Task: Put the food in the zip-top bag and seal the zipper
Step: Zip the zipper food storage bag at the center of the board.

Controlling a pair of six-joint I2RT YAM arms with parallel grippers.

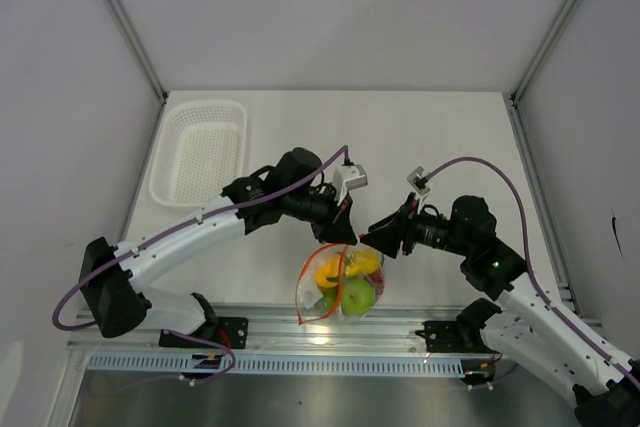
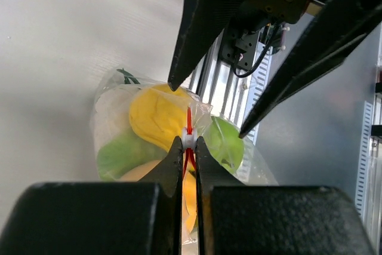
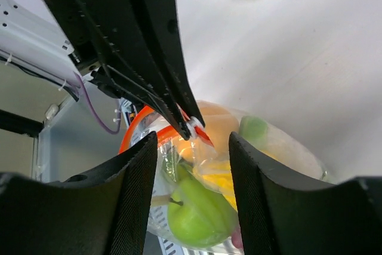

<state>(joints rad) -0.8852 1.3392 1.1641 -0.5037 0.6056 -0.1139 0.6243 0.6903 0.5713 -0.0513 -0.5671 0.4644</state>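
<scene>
Your left gripper point(image 2: 188, 143) is clamped on the zipper point(image 2: 188, 120) at the mouth of the zip-top bag point(image 1: 340, 292). Your right gripper point(image 3: 194, 140) sits just beside that mouth, jaws apart, gripping nothing. All the food point(image 3: 194, 216) is inside the bag; white basket point(image 1: 172, 185) well apart from it.

A robotics lab work cell; a plain white table point(image 1: 440, 137) walled on three sides by bare white panels point(image 1: 330, 7) set in metal framing point(image 1: 120, 17); two white-and-black robot arms, left arm point(image 1: 175, 245) and right arm point(image 1: 545, 312), bolted to an aluminium rail point(image 1: 280, 327) at the near edge; purple cables point(image 1: 505, 177) loop along both arms; a white mesh basket point(image 1: 200, 147) sits at the far left corner
</scene>
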